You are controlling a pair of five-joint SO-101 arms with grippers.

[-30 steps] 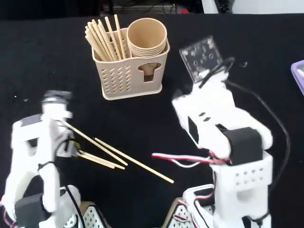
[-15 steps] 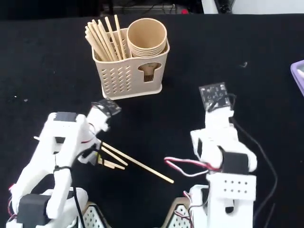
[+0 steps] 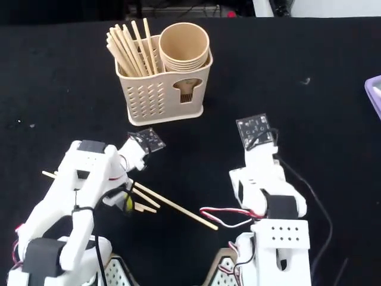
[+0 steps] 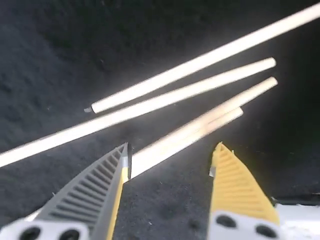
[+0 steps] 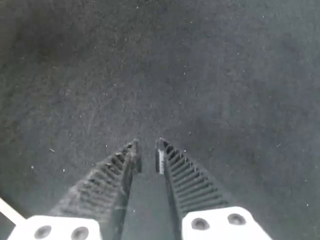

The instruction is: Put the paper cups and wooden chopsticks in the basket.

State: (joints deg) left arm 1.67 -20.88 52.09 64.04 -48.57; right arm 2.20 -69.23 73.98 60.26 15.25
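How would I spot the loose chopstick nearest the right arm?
Find the beige basket at the back of the black table. Before it, beside the left arm, lie loose chopsticks. The wanted chopstick pokes farthest towards the right arm's base.

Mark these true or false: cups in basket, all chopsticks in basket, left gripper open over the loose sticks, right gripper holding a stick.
1. The paper cups sit stacked in the basket. True.
2. Every chopstick is in the basket. False: loose chopsticks lie on the table by the left arm.
3. The left gripper is open above the loose chopsticks. True.
4. The right gripper holds a chopstick. False: it holds nothing, over bare table.
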